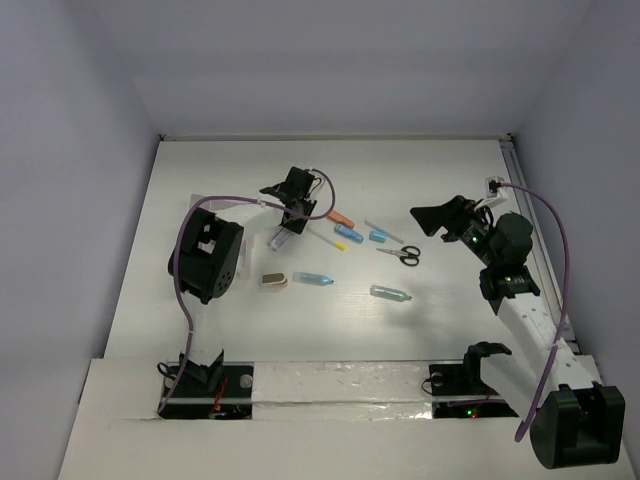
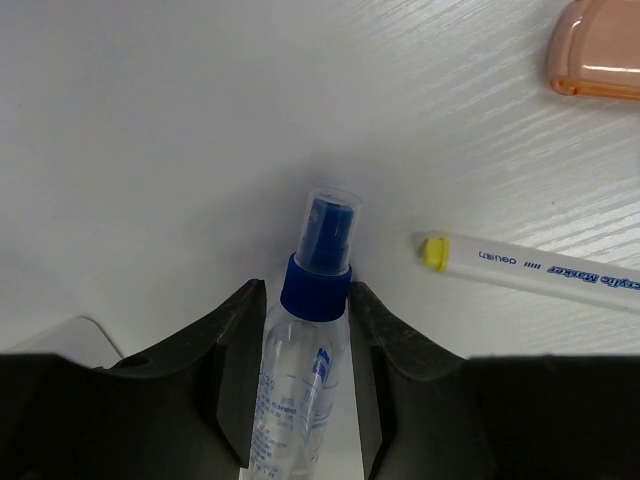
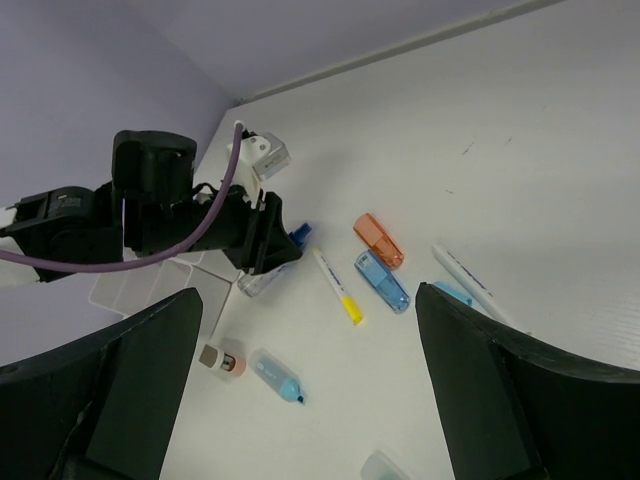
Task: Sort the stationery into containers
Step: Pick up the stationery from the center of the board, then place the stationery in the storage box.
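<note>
Left tool [image 2: 305, 295] straddles the clear blue-capped bottle [image 2: 300, 380] lying on the bench [image 2: 150, 120] near the divider box [image 3: 150, 290], can't tell if it's clamped, right tool [image 3: 308, 330] hangs wide apart and empty, and you've got marker [image 2: 540, 268], scissors [image 1: 405, 255], capsules [image 1: 390, 293] and block [image 1: 273, 281] left to sort.

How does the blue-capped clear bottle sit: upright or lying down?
Lying down: the bottle rests flat on the table, within the left hand.

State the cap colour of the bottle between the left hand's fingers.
The cap is dark blue under a clear cover; clearest in the left wrist view.
</note>
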`<act>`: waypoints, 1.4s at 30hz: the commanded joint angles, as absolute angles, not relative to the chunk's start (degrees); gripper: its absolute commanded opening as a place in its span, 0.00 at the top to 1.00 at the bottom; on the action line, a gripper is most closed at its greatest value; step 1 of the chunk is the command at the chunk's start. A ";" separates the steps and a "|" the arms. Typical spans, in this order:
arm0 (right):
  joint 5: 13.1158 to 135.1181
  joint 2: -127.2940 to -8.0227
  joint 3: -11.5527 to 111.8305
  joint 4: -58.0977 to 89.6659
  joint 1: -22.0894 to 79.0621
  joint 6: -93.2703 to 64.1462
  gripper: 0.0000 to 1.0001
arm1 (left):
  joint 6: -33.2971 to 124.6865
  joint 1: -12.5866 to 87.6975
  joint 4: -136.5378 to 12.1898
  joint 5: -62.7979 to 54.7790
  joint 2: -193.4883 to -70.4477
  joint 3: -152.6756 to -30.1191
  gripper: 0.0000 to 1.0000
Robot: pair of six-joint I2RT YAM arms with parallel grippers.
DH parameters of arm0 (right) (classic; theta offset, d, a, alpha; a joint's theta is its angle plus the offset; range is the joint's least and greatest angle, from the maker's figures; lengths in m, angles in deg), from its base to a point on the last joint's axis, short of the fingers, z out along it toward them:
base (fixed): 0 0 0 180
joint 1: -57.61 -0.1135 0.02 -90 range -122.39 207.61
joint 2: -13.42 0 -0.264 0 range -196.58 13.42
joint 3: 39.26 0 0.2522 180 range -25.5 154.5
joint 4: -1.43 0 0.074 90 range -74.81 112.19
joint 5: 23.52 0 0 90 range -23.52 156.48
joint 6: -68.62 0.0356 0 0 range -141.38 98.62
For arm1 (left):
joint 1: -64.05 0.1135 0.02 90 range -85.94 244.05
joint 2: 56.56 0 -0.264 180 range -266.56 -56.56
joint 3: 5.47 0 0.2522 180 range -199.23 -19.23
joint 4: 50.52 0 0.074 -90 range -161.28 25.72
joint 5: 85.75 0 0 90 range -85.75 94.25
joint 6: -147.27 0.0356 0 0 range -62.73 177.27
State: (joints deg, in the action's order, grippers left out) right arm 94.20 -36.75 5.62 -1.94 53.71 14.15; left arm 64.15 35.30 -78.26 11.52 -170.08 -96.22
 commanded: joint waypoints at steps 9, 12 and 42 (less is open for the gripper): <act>95.48 -36.94 7.82 -3.53 53.13 13.60 0.07 | 60.98 35.58 -75.80 14.36 -154.31 -97.28 1.00; 95.66 -37.11 7.73 -3.80 53.13 13.87 0.07 | 59.22 35.58 -72.38 16.45 -147.72 -96.49 1.00; 97.59 -37.03 7.46 -5.29 52.60 15.27 0.07 | 48.66 63.97 -42.48 22.01 -127.31 -71.52 0.99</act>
